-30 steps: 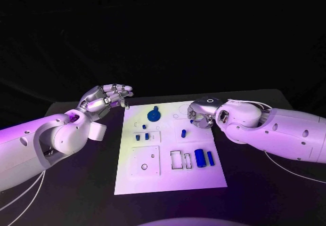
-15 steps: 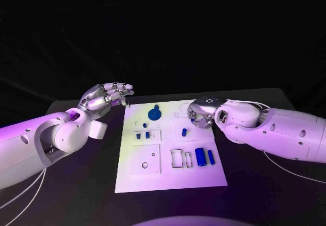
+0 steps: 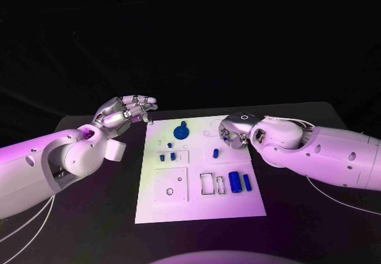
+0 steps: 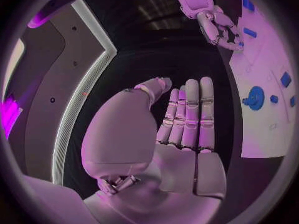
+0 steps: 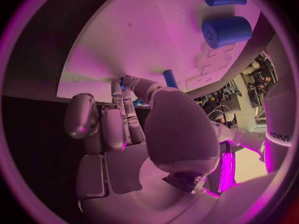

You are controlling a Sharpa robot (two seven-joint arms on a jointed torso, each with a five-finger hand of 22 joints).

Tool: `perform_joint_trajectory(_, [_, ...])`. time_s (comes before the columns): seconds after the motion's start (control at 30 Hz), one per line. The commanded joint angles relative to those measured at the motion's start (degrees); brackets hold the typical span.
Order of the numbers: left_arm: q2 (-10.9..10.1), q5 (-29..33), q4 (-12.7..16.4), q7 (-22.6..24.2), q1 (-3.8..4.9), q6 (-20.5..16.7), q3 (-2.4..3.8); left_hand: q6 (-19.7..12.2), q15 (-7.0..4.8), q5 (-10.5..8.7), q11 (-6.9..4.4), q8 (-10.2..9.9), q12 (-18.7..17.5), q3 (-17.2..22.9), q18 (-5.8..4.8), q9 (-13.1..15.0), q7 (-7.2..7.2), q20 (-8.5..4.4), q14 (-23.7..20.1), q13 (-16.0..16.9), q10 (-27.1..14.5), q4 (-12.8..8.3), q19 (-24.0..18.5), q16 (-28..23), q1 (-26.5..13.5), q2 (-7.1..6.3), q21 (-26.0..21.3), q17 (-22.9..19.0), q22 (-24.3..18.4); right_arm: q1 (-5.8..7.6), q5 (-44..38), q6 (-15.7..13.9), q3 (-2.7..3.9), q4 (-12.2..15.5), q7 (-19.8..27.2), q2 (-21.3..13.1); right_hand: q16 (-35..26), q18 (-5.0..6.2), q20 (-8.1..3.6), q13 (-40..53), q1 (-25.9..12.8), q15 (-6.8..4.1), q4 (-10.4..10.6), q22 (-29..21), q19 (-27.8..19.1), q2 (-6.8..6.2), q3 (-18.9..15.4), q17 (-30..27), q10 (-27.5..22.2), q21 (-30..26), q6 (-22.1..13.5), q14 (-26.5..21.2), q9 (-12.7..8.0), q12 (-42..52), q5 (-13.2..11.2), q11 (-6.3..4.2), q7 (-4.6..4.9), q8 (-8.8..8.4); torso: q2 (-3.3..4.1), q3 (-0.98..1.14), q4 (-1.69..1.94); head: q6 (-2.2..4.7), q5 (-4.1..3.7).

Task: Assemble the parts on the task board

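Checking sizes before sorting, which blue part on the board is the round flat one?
The disc-shaped blue part at the far end of the task board, toward the left hand. The other blue pieces are cylinders or small pegs.

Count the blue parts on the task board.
7: round part far end, three small pegs mid-left, slim piece centre, big cylinder and thin rod near right. Right hand may hide more.

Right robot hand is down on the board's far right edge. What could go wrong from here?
1. The right robot hand sits low beside a small blue peg; a sideways move might knock it.
2. Whether its fingers hold a part is hidden, so a slip could go unnoticed.
3. Pressing on the task board edge may shift it.
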Motion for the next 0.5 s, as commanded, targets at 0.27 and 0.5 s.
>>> perform_joint_trajectory(0.27, [0.1, -0.8, 0.1, -0.5, -0.01, 1.2, 0.04, 0.1, 0.06, -0.2, 0.46, -0.4, -0.4, 0.0, 0.82, -0.1, 0.31, 0.02, 0.1, -0.1, 0.2, -0.6, 0.6, -0.2, 0.0, 0.52, -0.2, -0.1, -0.1, -0.88, -1.7, -1.8, -0.37, -0.2, -1.5, 0.2, 0.6, -0.79, -0.41, 0.8, 0.9, -0.73, -1.1, 1.1, 0.5, 1.37, 0.8, 0.1, 2.2, 1.3, 0.6, 2.3, 0.7, 0.4, -0.2, -1.46, -0.23, 0.71, -0.06, -0.06, -0.04, -0.1, 0.03])
perform_joint_trajectory(0.5, [0.1, -0.9, 0.1, -0.8, -0.01, 1.1, 0.04, 0.1, 0.05, -0.18, 0.46, -0.4, -0.5, 0.1, 0.83, -0.1, 0.33, 0.0, 0.1, -0.1, 0.2, -0.7, 0.6, -0.2, 0.1, 0.57, -0.2, -0.1, -0.1, -0.93, -1.9, -4.0, -0.36, 0.4, -1.6, 0.0, 0.7, -0.85, -0.41, 0.9, 0.8, -0.72, -1.1, 1.3, 0.7, 1.4, 0.9, 0.2, 2.2, 1.5, 0.7, 2.3, 0.7, 0.4, -0.3, -1.45, -0.22, 0.75, -0.05, -0.03, -0.02, -0.03, 0.09])
